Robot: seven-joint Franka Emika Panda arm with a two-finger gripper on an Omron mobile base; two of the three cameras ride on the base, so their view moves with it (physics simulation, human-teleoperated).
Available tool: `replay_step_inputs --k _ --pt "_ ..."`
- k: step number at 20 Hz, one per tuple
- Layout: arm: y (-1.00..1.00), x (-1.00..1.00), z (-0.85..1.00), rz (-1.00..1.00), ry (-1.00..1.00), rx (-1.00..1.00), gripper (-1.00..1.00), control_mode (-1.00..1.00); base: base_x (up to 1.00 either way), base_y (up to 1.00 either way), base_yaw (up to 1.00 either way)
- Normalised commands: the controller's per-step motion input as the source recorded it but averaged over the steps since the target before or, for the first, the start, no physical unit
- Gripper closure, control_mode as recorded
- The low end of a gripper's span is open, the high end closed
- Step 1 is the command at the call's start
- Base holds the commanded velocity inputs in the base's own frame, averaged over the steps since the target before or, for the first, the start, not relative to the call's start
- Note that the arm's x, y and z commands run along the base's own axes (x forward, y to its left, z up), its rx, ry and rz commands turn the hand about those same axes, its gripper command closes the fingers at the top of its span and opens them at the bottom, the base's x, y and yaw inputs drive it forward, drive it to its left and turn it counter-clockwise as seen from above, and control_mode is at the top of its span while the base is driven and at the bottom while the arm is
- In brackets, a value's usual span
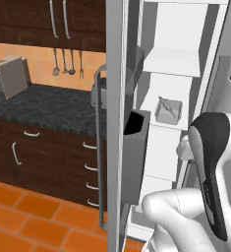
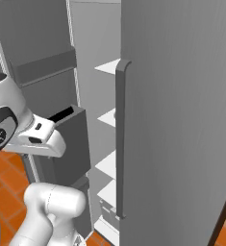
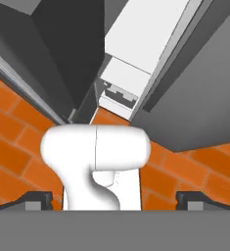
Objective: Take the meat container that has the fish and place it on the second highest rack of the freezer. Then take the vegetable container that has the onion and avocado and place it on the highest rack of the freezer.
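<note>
Even, flat rendered light; soft shading inside freezer (image 1: 168,59); no glare; coarse, slightly blurry resolution.

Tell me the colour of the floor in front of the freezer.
Orange tiles with paler seams, clearest in the hand view, below the freezer's white interior.

the freezer (image 1: 116,98) looks like matt grey metal outside, with smooth white plastic-like shelves (image 1: 172,61) inside and dark matt door bins (image 1: 135,152). at nine o'clock in the left base view the counter (image 1: 48,106) is dark speckled stone over dark wood cabinets (image 1: 38,157) with shiny metal handles (image 1: 15,153). the floor (image 1: 33,216) is glossy orange tile, and the wall (image 1: 43,61) looks matt orange.
</note>
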Motion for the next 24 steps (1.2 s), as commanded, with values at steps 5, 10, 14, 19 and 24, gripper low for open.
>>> replay_step_inputs --k 5,10,14,19,24 --pt "0.02 -0.08 -0.01 -0.2 -0.03 0.13 -1.0 -1.0 0.0 0.0 0.0" --pt "0.14 0.01 0.0 0.0 -0.01 -0.04 -1.0 -1.0 0.0 0.0 0.0" --pt "0.0 0.01 0.0 0.01 0.0 -0.03 -1.0 -1.0 0.0 0.0 0.0" --pt "0.0 0.0 0.0 0.03 0.0 0.0 -1.0 -1.0 0.0 0.0 0.0" --pt "0.0 0.0 0.0 0.0 0.0 0.0 -1.0 1.0 -0.01 -0.02 0.02"
